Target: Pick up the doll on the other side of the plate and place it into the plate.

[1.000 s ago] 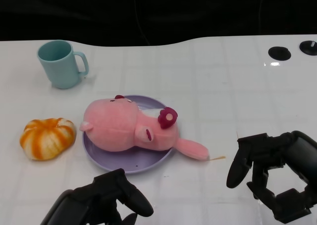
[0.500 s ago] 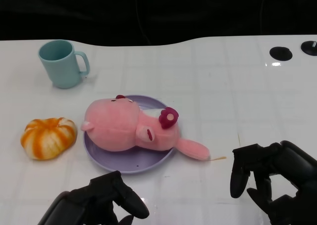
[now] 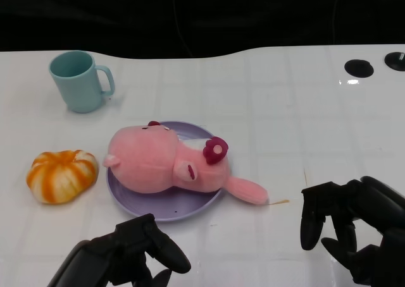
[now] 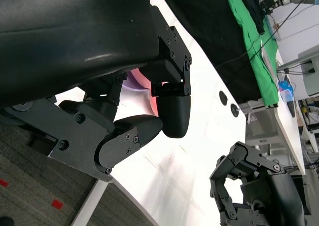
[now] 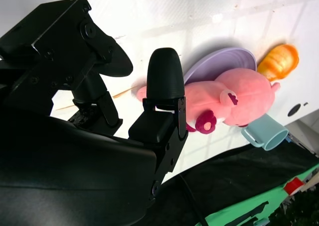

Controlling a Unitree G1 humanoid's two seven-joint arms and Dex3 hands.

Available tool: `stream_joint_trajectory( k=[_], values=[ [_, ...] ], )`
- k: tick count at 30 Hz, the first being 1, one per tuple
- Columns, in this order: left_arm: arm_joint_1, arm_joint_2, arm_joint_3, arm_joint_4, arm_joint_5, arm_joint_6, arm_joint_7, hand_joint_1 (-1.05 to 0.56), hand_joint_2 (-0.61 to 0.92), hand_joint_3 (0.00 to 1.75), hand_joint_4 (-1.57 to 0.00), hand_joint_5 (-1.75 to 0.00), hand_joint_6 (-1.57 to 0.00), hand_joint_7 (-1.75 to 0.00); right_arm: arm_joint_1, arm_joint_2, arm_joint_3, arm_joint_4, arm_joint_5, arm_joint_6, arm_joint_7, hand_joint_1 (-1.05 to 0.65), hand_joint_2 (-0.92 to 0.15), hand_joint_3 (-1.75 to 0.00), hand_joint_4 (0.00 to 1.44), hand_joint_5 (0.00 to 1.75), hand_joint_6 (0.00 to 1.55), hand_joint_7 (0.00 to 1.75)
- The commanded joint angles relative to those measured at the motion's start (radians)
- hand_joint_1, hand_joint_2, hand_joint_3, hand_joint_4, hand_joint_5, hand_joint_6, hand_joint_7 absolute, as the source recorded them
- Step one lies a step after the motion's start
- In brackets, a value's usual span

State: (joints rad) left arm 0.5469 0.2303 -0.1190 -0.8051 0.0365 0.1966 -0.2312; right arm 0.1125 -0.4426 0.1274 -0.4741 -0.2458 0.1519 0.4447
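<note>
A: Where is the doll (image 3: 166,164)?
B: Mid-frame in the head view, a pink plush lying on its side on the plate (image 3: 166,210). Its head points to the frame's left and one limb trails off the rim at the lower right, onto the white surface (image 3: 272,103).

A: And the plate?
B: Purple, round, just left of centre. The doll covers most of it; a bare crescent shows along the near edge.

A: The hands?
B: Both low in the frame, apart from the doll and plate. The left hand (image 3: 130,255) sits at the lower left, its fingers (image 3: 169,252) curled in with nothing between them. The right hand (image 3: 354,227) is at the lower right, fingers (image 3: 311,220) bent downward and apart, holding nothing. The right wrist view shows the same: fingers spread, doll and plate beyond them.

A: Anything else on the surface?
B: A teal mug (image 3: 79,81) at the upper left, handle to the right. An orange-and-white striped pumpkin toy (image 3: 62,176) lies just left of the plate. Two dark round holes (image 3: 358,67) sit at the upper right.
</note>
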Motion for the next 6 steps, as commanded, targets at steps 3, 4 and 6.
stream_joint_trajectory(
  k=[3,4,6],
  values=[
    [-0.003,0.002,-0.006,-0.029,0.022,0.023,0.012,-0.24,0.71,0.86,-0.57,-1.7,-0.65,-1.4,-0.012,-0.036,-0.014,0.001,0.008,-0.007,0.024,0.01,-0.33,-1.33,0.91,1.75,0.84,1.38],
    [-0.004,0.0,-0.006,-0.035,0.021,0.031,0.012,-0.25,0.71,0.86,-0.56,-1.69,-0.65,-1.39,-0.013,-0.037,-0.015,-0.002,0.009,-0.006,0.026,0.0,-0.33,-1.34,0.92,1.75,0.84,1.38],
    [-0.006,-0.002,-0.005,-0.042,0.021,0.041,0.012,-0.25,0.71,0.85,-0.56,-1.69,-0.66,-1.39,-0.016,-0.041,-0.014,-0.005,0.009,-0.002,0.032,0.0,-0.32,-1.34,0.92,1.75,0.84,1.38]
  ],
)
